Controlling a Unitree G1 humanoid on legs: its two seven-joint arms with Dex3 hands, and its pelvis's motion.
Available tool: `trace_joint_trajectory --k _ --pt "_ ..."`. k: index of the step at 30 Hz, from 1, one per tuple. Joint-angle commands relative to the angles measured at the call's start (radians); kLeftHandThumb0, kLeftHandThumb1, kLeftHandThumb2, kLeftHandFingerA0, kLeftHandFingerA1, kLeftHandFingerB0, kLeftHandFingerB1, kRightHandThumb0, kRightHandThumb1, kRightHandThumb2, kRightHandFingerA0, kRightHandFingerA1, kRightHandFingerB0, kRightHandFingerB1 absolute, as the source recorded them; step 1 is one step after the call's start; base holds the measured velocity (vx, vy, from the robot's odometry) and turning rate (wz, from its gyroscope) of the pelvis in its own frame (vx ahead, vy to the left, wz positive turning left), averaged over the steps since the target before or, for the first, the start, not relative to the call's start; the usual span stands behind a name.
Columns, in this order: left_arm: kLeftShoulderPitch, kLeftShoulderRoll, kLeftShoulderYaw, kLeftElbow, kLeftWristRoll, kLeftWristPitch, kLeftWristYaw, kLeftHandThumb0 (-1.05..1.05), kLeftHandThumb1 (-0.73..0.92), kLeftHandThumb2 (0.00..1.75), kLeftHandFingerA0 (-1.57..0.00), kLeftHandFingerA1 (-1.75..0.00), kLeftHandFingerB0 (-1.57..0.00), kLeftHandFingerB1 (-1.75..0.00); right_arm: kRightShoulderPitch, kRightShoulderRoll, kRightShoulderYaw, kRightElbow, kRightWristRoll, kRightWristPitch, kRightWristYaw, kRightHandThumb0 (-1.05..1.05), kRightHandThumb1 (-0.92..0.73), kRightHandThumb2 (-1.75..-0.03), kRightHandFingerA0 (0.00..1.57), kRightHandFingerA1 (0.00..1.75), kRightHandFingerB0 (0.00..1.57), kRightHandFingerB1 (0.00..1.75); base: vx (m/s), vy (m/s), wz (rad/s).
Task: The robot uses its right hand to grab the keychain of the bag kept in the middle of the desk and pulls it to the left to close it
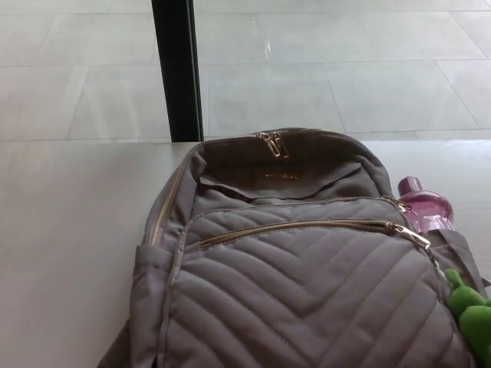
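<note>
A grey quilted backpack (291, 284) lies on the white desk (69, 245), filling the middle and lower part of the head view. A gold front-pocket zipper (299, 228) runs across it, and its gold pull (410, 234) sits at the right end. Two more gold pulls (272, 143) hang at the top of the bag. A green plush keychain (472, 310) shows at the bag's lower right edge. Neither of my hands appears in this view.
A pink bottle (426, 205) sticks out of the bag's right side pocket. A black vertical post (178, 69) stands behind the desk, with pale floor tiles (345, 69) beyond it.
</note>
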Motion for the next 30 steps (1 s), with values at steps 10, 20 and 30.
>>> trace_joint_trajectory --k 10,20,30 --pt "-0.030 0.001 0.040 -0.004 -0.064 -0.038 -0.090 -0.67 0.53 0.57 -0.51 -1.38 -0.25 -1.20 -0.099 -0.038 -0.149 -0.546 0.264 0.105 0.170 -1.02 -0.54 -0.89 0.45 0.75 0.05 0.58 0.00 0.000 0.00" --pt "-0.032 0.004 0.035 0.002 -0.057 -0.056 -0.077 -0.64 0.35 0.92 -0.70 -1.06 -0.24 -0.79 -0.107 -0.028 0.007 -1.108 0.366 0.213 0.229 -0.69 -0.66 -0.61 0.19 0.39 0.00 0.18 0.00 0.000 0.00" --pt "-0.018 0.002 0.012 0.005 -0.032 -0.053 -0.060 -0.58 0.35 0.91 -0.73 -1.04 -0.29 -0.78 -0.042 -0.074 0.253 -1.253 0.149 0.163 0.321 -0.60 -0.63 -0.59 0.16 0.42 0.00 0.23 0.00 0.000 0.00"
